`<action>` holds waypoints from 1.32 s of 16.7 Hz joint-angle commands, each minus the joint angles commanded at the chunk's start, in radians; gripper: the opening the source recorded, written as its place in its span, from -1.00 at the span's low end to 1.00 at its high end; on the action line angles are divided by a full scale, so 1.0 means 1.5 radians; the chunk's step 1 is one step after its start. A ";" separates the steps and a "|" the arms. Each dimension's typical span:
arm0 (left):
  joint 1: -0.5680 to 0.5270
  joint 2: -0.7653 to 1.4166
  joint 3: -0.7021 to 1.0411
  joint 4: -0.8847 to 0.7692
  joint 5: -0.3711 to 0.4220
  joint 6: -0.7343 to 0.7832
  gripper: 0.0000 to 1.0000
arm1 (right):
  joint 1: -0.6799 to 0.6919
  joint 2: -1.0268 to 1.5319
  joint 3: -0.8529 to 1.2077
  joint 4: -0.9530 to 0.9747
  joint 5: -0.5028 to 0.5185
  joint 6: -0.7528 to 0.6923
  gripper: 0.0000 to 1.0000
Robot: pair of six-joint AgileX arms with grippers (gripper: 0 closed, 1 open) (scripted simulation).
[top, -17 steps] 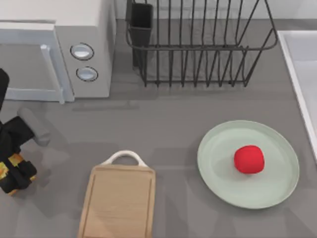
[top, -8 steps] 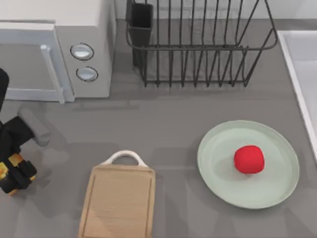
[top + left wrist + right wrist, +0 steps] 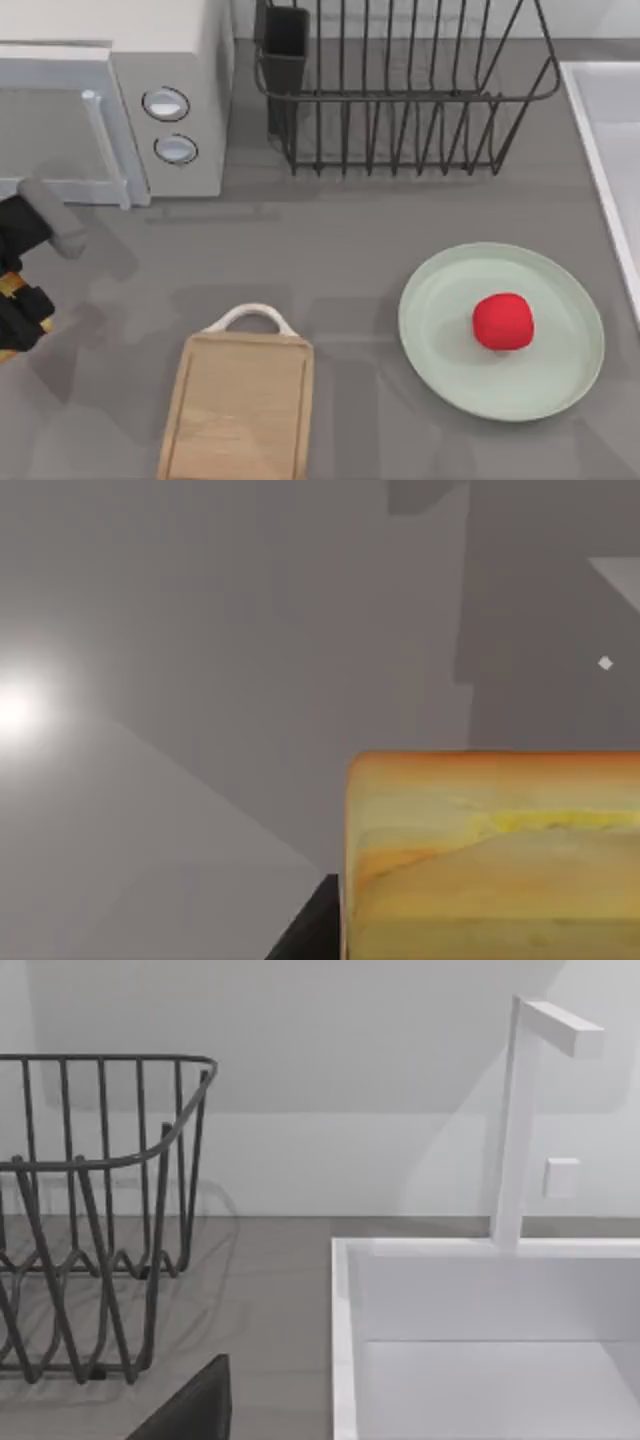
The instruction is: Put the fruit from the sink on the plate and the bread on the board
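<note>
The left end effector [image 3: 15,320], at the tabletop's [image 3: 330,260] edge well left of the board [image 3: 238,405], is closed on the bread [image 3: 495,855]. A loose grip could drop the bread short of the board. The fruit [image 3: 502,321] sits on the plate [image 3: 440,340]; the sink [image 3: 480,1360] looks empty.

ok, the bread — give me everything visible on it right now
The bread is a thick block with a golden-orange toasted crust and paler yellow sides, looking soft and crumbly. The left hand holds it at the table's far left edge in the top view, left of the cutting board, which it has not reached. From above just a sliver of orange-yellow peeks between the dark fingers; the wrist view shows it close up.
</note>
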 joint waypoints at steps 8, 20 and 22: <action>-0.003 -0.053 0.074 -0.116 0.000 -0.002 -1.00 | 0.000 0.000 0.000 0.000 0.000 0.000 1.00; -0.097 0.017 0.122 -0.136 -0.003 -0.354 -1.00 | 0.000 0.000 0.000 0.000 0.000 0.000 1.00; -0.130 0.033 0.130 -0.139 -0.004 -0.502 -1.00 | 0.000 0.000 0.000 0.000 0.000 0.000 1.00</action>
